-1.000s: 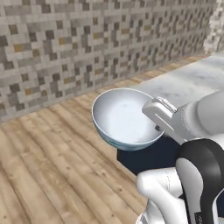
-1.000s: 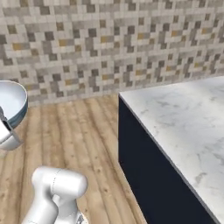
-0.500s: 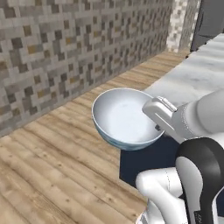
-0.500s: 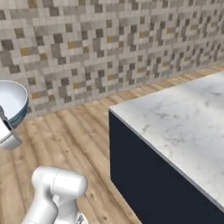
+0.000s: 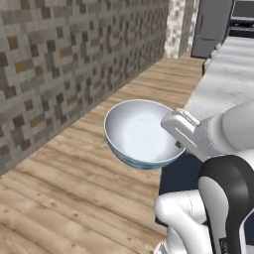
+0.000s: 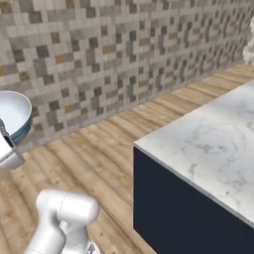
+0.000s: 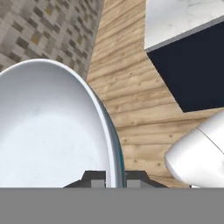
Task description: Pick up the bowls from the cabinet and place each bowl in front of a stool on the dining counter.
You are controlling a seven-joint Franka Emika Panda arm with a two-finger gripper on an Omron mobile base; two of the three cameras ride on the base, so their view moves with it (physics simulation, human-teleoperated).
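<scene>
A glossy white bowl (image 5: pixel 141 134) with a blue-teal outside hangs in the air above the wooden floor, level and upright. My gripper (image 5: pixel 174 133) is shut on its right rim. In the right base view the bowl (image 6: pixel 14 116) sits at the far left edge. The hand view looks along the rim of the bowl (image 7: pixel 48 131), and the gripper (image 7: pixel 114 179) pinches that rim between its two fingertips. The dining counter (image 6: pixel 208 144) with its white-grey marble top and navy base stands to the right; its near corner (image 7: pixel 183 22) lies beyond the bowl.
A mosaic tile wall (image 5: pixel 59 64) runs along the left and a wooden plank floor (image 5: pixel 74 183) lies below the bowl. A tall dark unit (image 5: pixel 213 27) stands at the far end beside the counter. The robot's white base (image 6: pixel 62 218) is under the arm.
The whole scene has shifted in both base views, so the base is turning or driving; the counter corner has come closer. The bowl stays held the same way in the gripper.
</scene>
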